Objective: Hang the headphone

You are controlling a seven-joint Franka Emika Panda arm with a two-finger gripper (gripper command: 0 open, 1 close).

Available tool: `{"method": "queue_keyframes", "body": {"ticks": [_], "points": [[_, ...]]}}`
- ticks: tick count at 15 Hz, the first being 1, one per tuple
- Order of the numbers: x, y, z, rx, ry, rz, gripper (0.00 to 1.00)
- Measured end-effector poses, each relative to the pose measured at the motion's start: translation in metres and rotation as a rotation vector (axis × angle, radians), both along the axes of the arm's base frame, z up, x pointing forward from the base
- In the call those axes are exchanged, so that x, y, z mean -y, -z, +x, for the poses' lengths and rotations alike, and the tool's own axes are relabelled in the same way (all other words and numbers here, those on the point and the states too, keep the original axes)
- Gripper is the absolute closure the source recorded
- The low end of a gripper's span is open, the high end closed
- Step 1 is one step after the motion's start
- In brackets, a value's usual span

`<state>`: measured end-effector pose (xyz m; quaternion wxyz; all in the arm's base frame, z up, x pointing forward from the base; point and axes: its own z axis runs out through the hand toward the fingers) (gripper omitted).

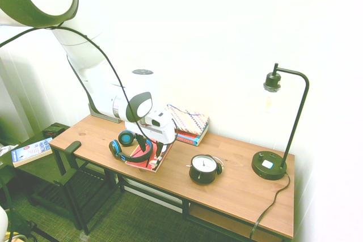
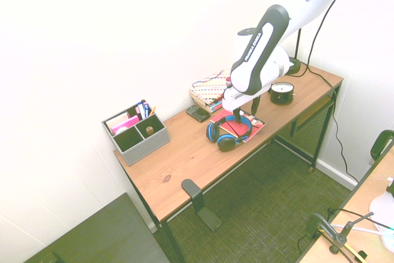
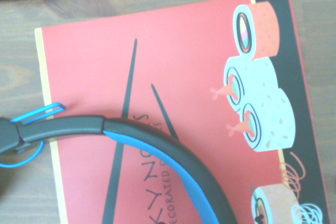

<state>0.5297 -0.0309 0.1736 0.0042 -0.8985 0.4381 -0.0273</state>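
"Black headphones [image 2: 226, 143], where are they?"

"On the desk [image 2: 175, 161], with the headband lying partly over a red book [image 3: 94, 66]. The ear cups sit beyond the book's edge, and their blue shows clearly."

"And the gripper [image 1: 151, 149]?"

"Low over the headband, fingers spread apart, one on either side of it. I can't tell whether either one touches it."

"What's printed on the book?"

"Sushi rolls and two long dark chopsticks. In the wrist view the headband curves across them, blue along its inner side."

"Anything nearby?"

"A stack of books [image 2: 209, 93] behind, with a small black device [image 2: 198, 113] just beside it. The round alarm clock [image 1: 203, 169] stands between the headphones and the lamp [image 1: 271, 165]."

"What about the other end?"

"There's a grey organizer [image 2: 143, 145] holding pens, and a black bracket [image 2: 194, 193] on the desk's front edge, its lower arm sticking out below the top. The headphones are well apart from it."
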Motion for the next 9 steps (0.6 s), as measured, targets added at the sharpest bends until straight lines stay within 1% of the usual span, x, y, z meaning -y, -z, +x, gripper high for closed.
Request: {"method": "queue_keyframes", "body": {"ticks": [9], "points": [[-0.0044,0.0082,0.0034,-0.008,0.000,0.002,1.00]]}}
